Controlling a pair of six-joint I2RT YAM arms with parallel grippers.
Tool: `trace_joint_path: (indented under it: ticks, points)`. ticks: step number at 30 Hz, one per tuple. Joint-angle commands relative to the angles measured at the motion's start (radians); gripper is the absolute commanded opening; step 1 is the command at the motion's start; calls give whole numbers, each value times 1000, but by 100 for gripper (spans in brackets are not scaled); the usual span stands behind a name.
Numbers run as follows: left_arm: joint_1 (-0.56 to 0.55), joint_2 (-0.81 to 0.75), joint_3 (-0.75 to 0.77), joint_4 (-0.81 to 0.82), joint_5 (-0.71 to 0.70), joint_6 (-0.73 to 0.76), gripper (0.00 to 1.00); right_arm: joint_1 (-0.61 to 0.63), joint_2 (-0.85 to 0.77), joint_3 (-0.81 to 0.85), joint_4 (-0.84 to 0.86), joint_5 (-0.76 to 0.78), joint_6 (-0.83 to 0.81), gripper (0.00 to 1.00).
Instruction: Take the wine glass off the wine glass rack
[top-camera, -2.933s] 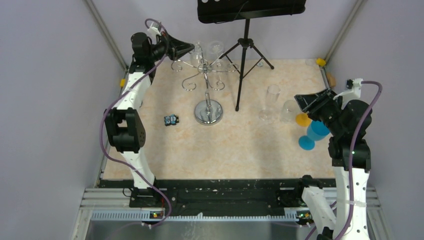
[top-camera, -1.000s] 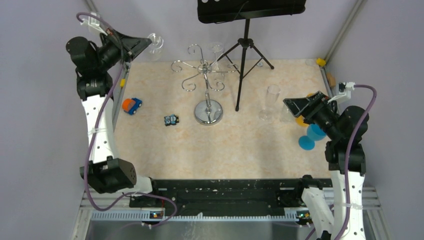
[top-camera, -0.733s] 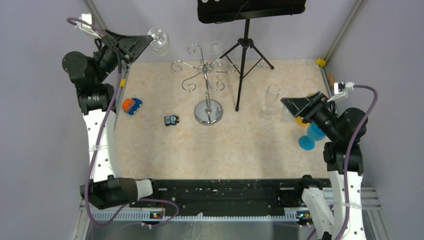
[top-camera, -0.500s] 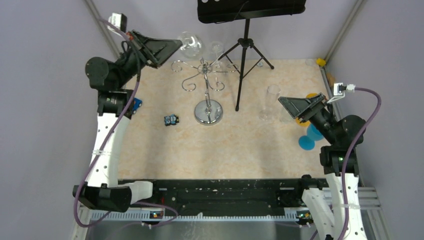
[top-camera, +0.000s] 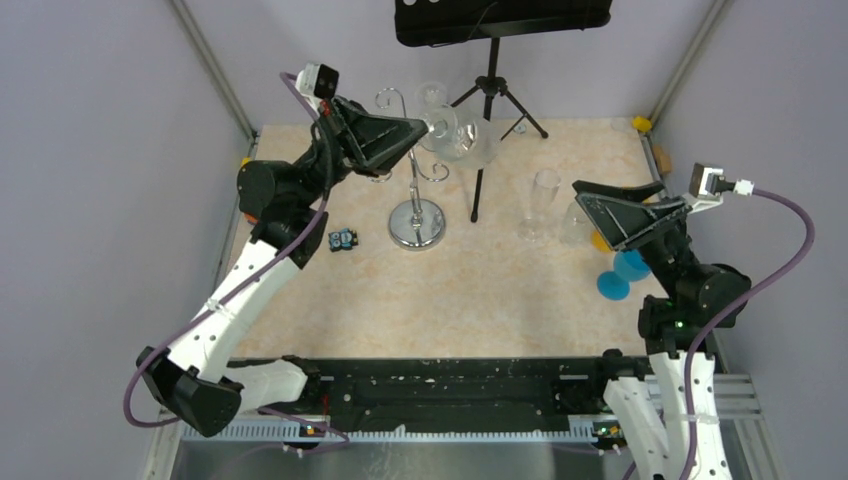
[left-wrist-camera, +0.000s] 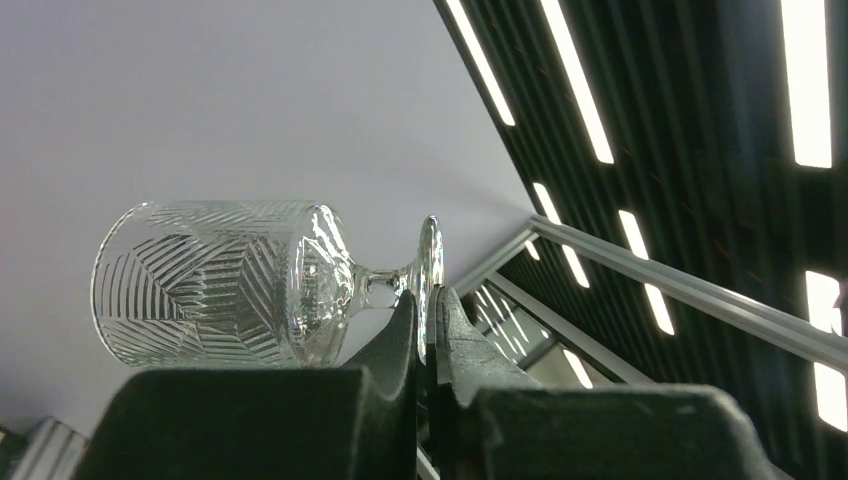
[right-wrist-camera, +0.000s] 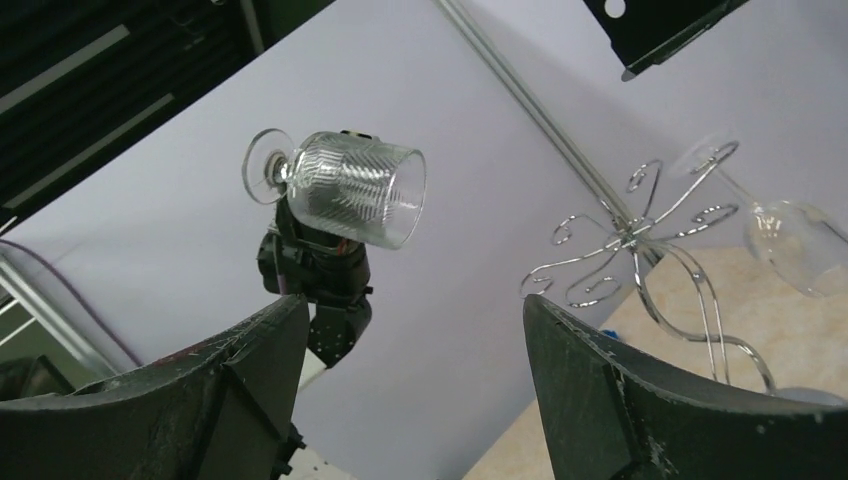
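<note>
Nearest to the arm bases, on the right side of the table (top-camera: 480, 300), the right gripper (top-camera: 595, 215) hangs in the air. In its own wrist view its two fingers (right-wrist-camera: 250, 380) stand wide apart and nothing is between them. Just beside this arm, some blue cups (top-camera: 625, 268) stand close together on the table, and a tall clear glass (top-camera: 543, 200) stands a little further in, to the left of them.

Toward the middle of the table lies a small toy car (top-camera: 343, 239). Near it, to the right, stands the round shiny base of the rack (top-camera: 417, 222), with its thin post going up to the curled wire hooks.

The left arm reaches from the near left corner up over the rack. The left gripper (top-camera: 425, 128) is closed on the wine glass (top-camera: 462, 140). The left wrist view shows the flat round foot of the glass pinched between the fingers (left-wrist-camera: 400, 335), with the stem and the patterned bowl sticking out to one side. The wine glass is off the rack. It is held in the air on its side, high near the top of the rack, and in the right wrist view there is clear space between it and the hooks.

Another glass (right-wrist-camera: 795, 235) hangs upside down from one hook at the far side. Behind the rack stands a black tripod (top-camera: 488, 110), close to the back wall.
</note>
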Motion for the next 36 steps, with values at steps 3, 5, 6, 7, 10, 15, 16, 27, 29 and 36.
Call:
trace_joint_path:
  ticks: [3, 5, 6, 7, 10, 15, 16, 27, 29, 36]
  points:
    - [-121, 49, 41, 186, -79, -21, 0, 87, 125, 4, 352, -33, 139, 80]
    - [-153, 70, 48, 179, -83, -14, 0, 131, 159, -18, 449, -11, 163, 80]
    - [-163, 81, 47, 191, -86, -18, 0, 156, 181, -24, 489, -1, 165, 80]
    - [-172, 89, 44, 200, -89, -22, 0, 177, 196, -28, 527, 10, 164, 80]
    - [-192, 104, 39, 213, -100, -23, 0, 241, 240, -31, 613, 38, 166, 81]
    - [-227, 117, 38, 216, -104, -17, 0, 323, 307, -13, 641, 56, 139, 77]
    - [-228, 116, 34, 216, -104, -19, 0, 334, 314, -18, 669, 64, 139, 75]
    - [-244, 113, -35, 275, -138, -93, 0, 376, 382, -23, 969, 86, 208, 26]
    - [-246, 108, -56, 295, -158, -100, 0, 379, 394, -21, 999, 88, 219, 20]
    - [-248, 88, -75, 296, -163, -78, 4, 380, 383, -17, 949, 94, 185, 0]
